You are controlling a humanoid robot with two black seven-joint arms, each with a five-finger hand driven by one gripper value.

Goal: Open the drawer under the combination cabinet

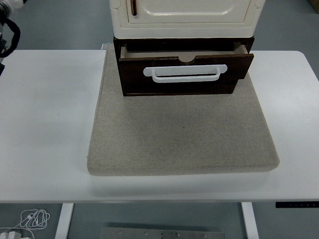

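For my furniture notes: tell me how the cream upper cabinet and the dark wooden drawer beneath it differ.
The cream upper cabinet has glossy pale panelled doors that look shut; the dark wooden drawer is matt brown and pulled partly out. The cabinet's visible handle is a small dark upright bar; the drawer's white handle is a wide horizontal loop. Both belong to one unit standing on the grey felt mat.
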